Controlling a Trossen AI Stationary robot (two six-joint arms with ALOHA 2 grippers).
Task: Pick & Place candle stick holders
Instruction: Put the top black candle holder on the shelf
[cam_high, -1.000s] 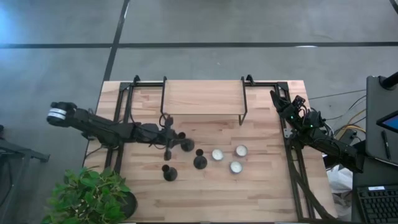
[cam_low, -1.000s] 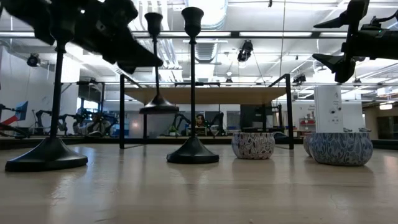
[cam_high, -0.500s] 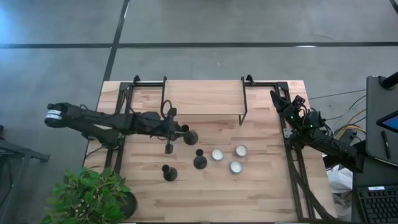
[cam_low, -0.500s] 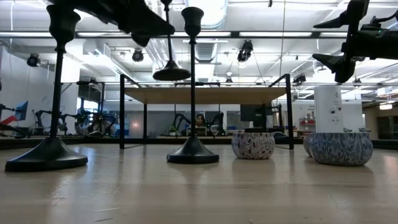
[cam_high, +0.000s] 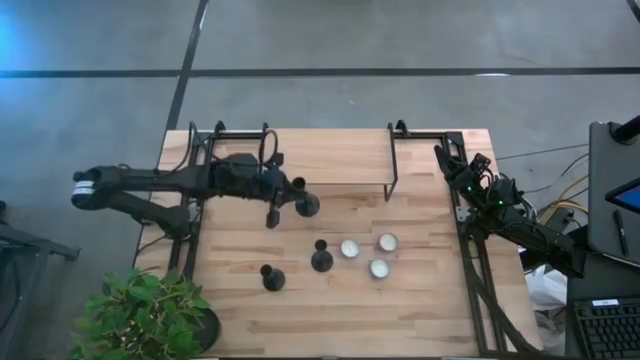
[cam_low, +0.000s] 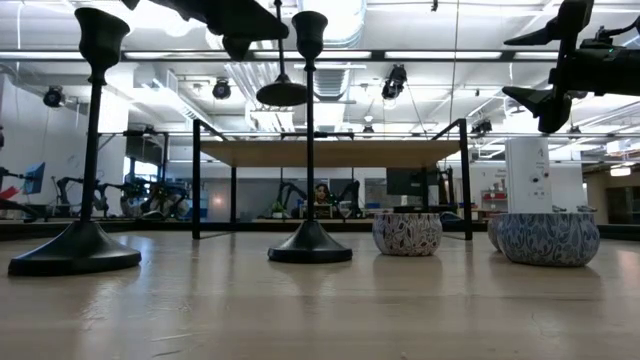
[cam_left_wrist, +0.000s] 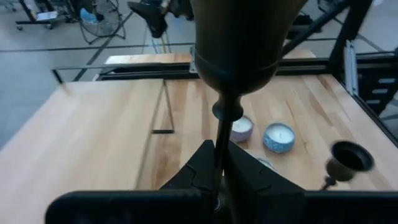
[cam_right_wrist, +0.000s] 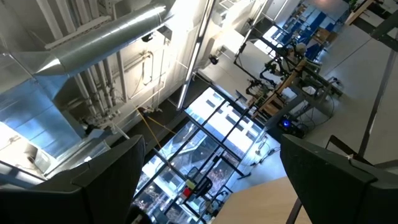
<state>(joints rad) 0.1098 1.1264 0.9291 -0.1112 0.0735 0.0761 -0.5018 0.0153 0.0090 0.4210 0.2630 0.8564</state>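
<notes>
My left gripper (cam_high: 270, 200) is shut on one black candle stick holder, lifted high in front of the raised wooden shelf (cam_high: 325, 157). Its round base (cam_high: 307, 206) hangs in the air and also shows in the low view (cam_low: 283, 94). Two more holders stand on their bases on the table, one in the middle (cam_high: 321, 258) and one nearer the front left (cam_high: 272, 277). Both show in the low view (cam_low: 310, 140) (cam_low: 92, 150). My right gripper (cam_low: 537, 65) is open and empty, raised at the table's right edge (cam_high: 450, 160). My left gripper pinches the holder's thin stem (cam_left_wrist: 220, 134) between its two fingers, just under the cup (cam_left_wrist: 239, 43). The fingers come roughly level from the table's left and lie across the stem. The holder hangs about upright, base down, clear of the table.
Three candles in patterned cups (cam_high: 349, 248) (cam_high: 387, 242) (cam_high: 378, 268) stand right of the middle holder. The shelf has black metal legs (cam_high: 392, 165). A potted plant (cam_high: 150, 315) stands at the near left corner. Black rails (cam_high: 470, 250) run along both table sides.
My left gripper has risen and gone toward the table's far edge, toward the shelf, carrying the holder. The holder has stayed about upright, and its base now hangs higher above the table than the shelf top.
</notes>
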